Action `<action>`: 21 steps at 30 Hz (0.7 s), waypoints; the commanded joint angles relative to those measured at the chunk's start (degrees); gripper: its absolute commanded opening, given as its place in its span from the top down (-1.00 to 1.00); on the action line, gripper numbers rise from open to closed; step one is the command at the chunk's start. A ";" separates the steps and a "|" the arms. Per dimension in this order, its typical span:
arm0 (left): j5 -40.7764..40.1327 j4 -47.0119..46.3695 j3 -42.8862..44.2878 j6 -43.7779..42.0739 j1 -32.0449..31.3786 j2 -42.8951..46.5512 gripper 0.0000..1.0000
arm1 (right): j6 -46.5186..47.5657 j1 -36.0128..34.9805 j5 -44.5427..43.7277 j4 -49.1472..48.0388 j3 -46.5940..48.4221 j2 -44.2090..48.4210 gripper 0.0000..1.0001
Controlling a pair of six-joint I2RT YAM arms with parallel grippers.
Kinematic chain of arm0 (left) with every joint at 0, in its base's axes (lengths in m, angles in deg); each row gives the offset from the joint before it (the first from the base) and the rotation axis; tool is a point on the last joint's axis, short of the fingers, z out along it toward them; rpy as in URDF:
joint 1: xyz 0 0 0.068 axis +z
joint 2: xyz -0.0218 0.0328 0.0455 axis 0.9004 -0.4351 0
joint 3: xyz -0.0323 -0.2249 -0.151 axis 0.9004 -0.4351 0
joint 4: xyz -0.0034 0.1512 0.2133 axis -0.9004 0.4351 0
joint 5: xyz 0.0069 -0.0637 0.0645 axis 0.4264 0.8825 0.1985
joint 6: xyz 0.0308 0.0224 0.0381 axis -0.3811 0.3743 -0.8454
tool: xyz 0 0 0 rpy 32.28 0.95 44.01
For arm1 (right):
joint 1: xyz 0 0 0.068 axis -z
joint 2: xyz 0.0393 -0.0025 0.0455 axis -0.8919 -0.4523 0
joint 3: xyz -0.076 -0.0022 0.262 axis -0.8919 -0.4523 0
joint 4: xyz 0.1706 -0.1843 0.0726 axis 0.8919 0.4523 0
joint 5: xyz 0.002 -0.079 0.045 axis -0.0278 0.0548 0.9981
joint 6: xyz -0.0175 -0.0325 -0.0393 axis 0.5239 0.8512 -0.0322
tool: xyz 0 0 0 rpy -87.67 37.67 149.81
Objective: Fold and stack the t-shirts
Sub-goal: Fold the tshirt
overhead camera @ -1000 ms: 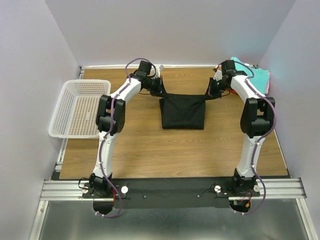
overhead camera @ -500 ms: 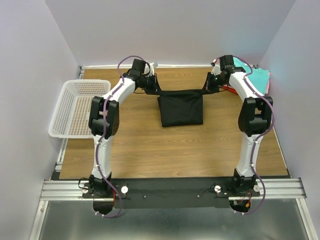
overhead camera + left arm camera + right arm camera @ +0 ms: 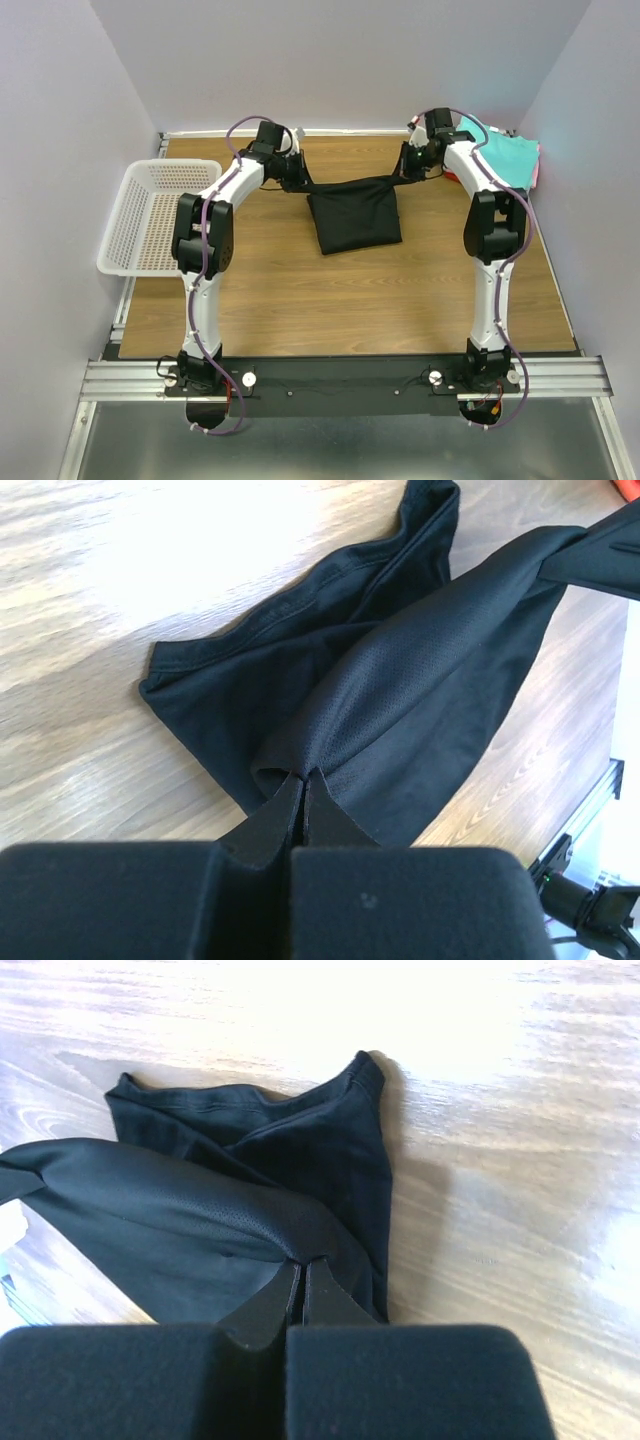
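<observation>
Crosswise, black t-shirt (image 3: 355,215) pulled taut, left end effector (image 3: 303,778), right end effector (image 3: 303,1263) pinching its far corners

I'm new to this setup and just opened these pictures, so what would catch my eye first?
The large black t-shirt lies at the far middle of the table, its upper edge pulled taut between the left hand and the right hand, each pinching a corner. After that, the white basket at the left edge and a teal t-shirt in the far right corner stand out.
</observation>
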 commanded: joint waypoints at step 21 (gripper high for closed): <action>-10.35 -1.06 -11.58 1.53 3.45 8.12 -0.02 | -0.93 -2.77 3.29 -0.17 9.86 -8.30 -0.67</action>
